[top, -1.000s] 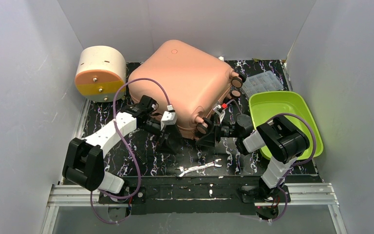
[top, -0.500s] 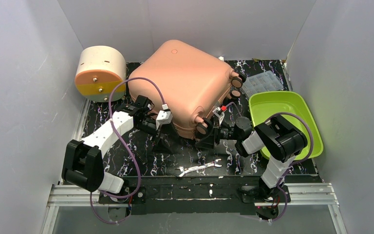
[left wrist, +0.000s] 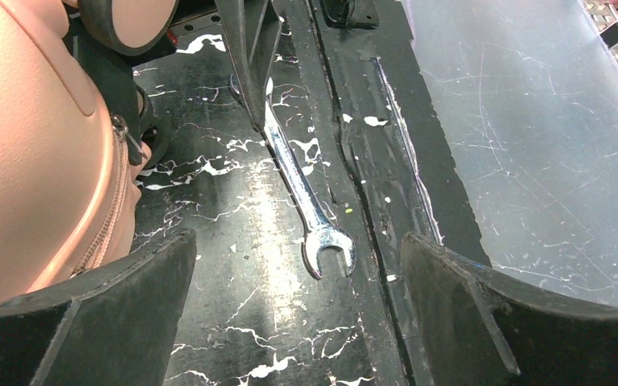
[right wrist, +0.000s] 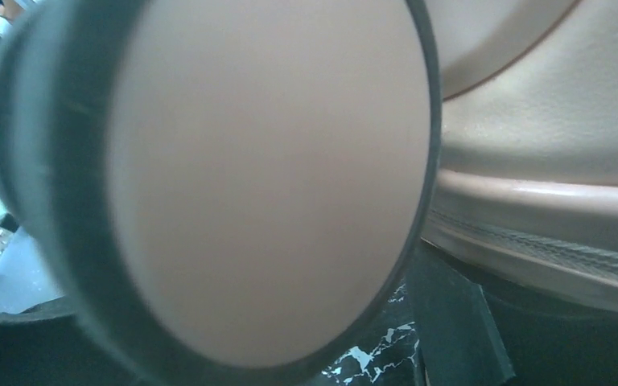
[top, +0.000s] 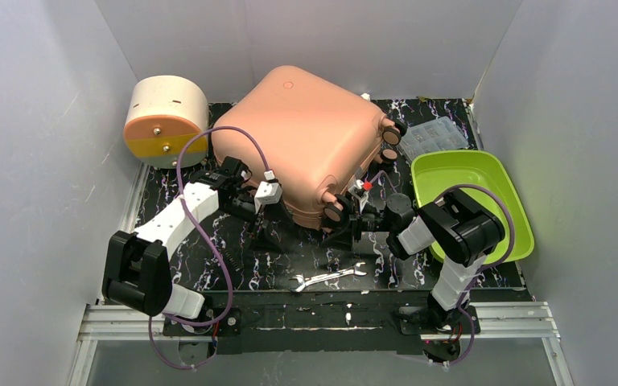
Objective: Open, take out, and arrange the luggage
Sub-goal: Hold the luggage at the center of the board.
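One large salmon-pink luggage [top: 306, 137] lies closed, middle-far on the surface [top: 386, 269], its zipped seam facing the arms. The left gripper [left wrist: 296, 245] hovers released at the near-left corner, jaws wide beside the zipper [left wrist: 111, 217], seemingly to find the pull. The right gripper [top: 351, 223] crowds the near-right wheel [right wrist: 233, 177], probably bracing the case; whether it is clenched I cannot tell. A spanner [left wrist: 306, 201] lies near, untouched.
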You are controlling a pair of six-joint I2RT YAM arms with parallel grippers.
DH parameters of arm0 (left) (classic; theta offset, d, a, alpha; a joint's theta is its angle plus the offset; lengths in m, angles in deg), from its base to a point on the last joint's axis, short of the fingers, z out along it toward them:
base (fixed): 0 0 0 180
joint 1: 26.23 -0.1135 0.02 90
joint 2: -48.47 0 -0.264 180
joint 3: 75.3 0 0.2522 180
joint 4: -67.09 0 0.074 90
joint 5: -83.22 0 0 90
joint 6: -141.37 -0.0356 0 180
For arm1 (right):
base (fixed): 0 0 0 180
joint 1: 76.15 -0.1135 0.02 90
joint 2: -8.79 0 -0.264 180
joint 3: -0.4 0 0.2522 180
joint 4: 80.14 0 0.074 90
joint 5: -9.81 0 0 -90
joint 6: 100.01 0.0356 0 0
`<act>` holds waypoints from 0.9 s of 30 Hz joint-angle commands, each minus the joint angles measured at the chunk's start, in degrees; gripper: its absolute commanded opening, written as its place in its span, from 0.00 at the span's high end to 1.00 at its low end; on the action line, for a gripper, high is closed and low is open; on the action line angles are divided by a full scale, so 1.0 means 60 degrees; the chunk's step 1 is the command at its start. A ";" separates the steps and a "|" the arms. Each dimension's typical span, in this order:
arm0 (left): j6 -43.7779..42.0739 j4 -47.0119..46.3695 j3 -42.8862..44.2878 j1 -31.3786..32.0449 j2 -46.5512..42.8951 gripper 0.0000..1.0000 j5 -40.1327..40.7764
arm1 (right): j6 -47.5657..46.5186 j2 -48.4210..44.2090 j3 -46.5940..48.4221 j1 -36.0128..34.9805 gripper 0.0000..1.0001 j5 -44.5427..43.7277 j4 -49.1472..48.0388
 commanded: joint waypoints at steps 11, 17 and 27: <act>-0.0770 0.0582 0.0068 -0.0504 -0.0277 0.02 -0.0179 | -0.1292 0.0024 0.0534 -0.0040 0.19 0.0997 -0.2966; -0.0957 0.0720 -0.0010 -0.0630 -0.0408 0.02 -0.0149 | -0.1300 -0.0246 0.0465 -0.0040 0.22 0.0994 -0.2966; -0.0931 0.0722 -0.0021 -0.0688 -0.0396 0.02 -0.0120 | -0.0909 0.0382 0.0918 -0.0040 0.45 0.0395 -0.2959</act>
